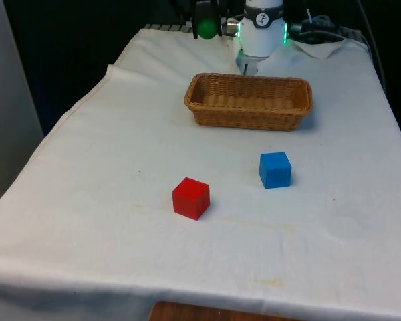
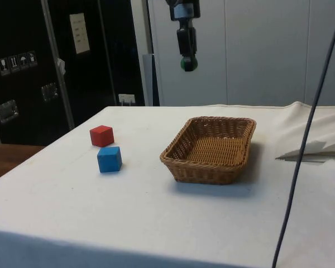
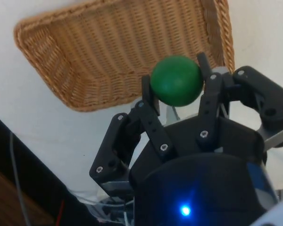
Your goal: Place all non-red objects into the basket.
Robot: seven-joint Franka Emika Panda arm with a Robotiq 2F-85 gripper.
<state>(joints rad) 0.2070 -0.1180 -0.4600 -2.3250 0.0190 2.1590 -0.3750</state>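
— Claw (image 3: 177, 87) state?
— Pinching a smooth green ball (image 3: 176, 80), high over my wicker basket (image 2: 211, 148).
— Open room nearest the front edge?
— Plenty of bare cloth on the surface (image 1: 87, 221). Then a red cube (image 1: 190, 198), a blue cube (image 1: 275, 170) near it, apart; farther off the woven basket, empty.

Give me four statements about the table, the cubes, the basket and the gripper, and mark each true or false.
1. The gripper holds a green ball. True.
2. The blue cube lies inside the basket. False: it sits on the white cloth, outside it.
3. The red cube sits on the cloth, apart from the blue cube. True.
4. The basket already holds a red cube. False: nothing lies in it.
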